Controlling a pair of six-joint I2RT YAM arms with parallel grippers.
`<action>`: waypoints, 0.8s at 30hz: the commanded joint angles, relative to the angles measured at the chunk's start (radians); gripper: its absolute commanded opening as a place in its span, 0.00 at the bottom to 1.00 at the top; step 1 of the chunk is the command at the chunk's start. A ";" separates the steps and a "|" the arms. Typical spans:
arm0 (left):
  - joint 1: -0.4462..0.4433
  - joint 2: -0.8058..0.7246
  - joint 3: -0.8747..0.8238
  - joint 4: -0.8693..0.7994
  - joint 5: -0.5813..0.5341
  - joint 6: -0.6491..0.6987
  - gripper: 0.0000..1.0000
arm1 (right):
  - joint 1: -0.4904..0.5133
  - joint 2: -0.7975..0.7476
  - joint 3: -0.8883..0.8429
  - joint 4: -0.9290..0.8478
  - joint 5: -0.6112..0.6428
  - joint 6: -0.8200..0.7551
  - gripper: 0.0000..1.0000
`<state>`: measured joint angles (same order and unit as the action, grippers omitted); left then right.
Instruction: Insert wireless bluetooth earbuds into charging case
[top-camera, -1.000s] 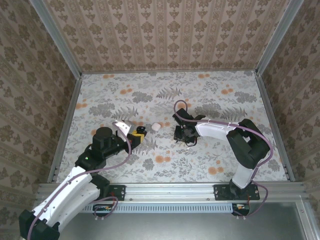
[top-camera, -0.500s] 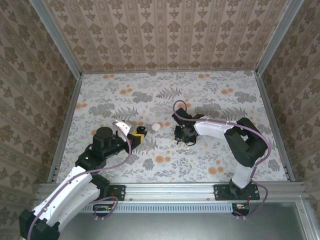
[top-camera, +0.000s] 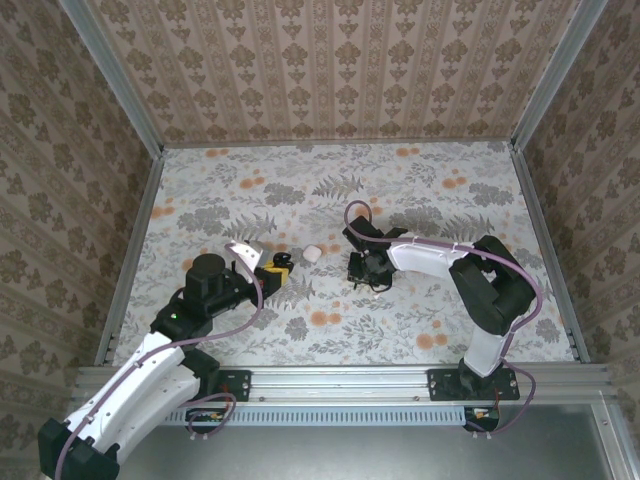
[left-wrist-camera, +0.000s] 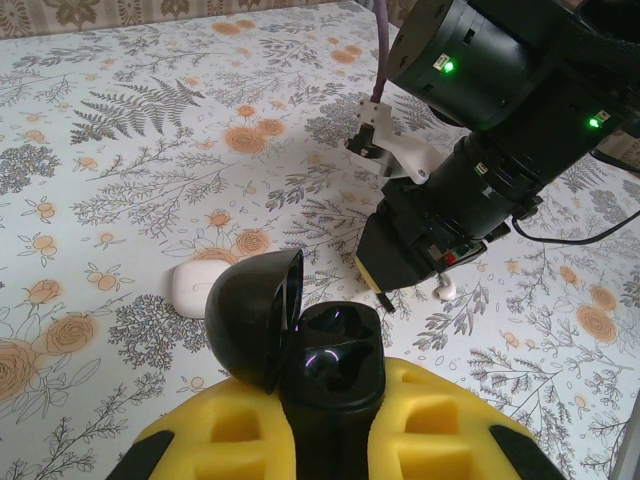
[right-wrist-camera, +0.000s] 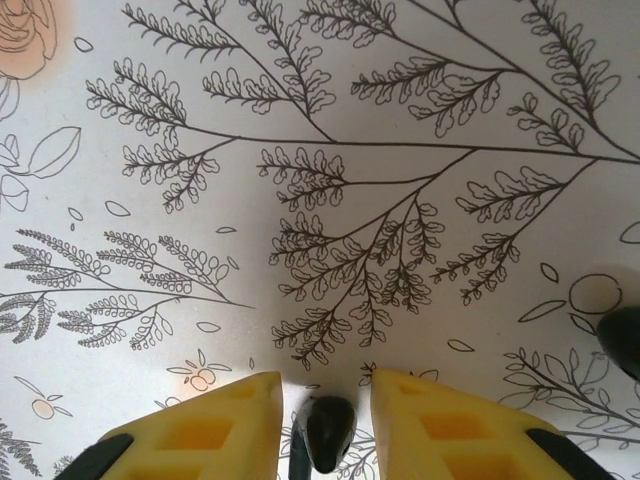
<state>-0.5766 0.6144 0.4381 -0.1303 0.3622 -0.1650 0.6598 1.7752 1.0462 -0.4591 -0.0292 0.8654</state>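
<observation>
Got L gripper clamped on open black charging case; at its 3 o'clock, R gripper jaws slightly apart, straddling black earbud.

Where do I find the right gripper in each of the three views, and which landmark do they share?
Top external: right gripper just right of centre.
Left wrist: right gripper just right of centre, under its dark arm.
Right wrist: right gripper at bottom centre.
Shared landmark: the flower-printed table cover.
</observation>
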 joint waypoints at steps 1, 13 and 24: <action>-0.006 0.001 -0.001 0.006 0.000 0.007 0.00 | 0.016 -0.025 0.002 -0.061 0.026 0.000 0.31; -0.011 -0.001 -0.002 0.002 0.003 0.007 0.00 | 0.032 0.014 0.026 -0.072 0.034 -0.011 0.19; -0.011 0.000 -0.055 0.142 0.066 0.017 0.00 | 0.032 -0.066 0.045 -0.139 0.095 -0.045 0.09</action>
<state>-0.5823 0.6144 0.4023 -0.0673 0.3874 -0.1646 0.6857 1.7668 1.0657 -0.5293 0.0151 0.8394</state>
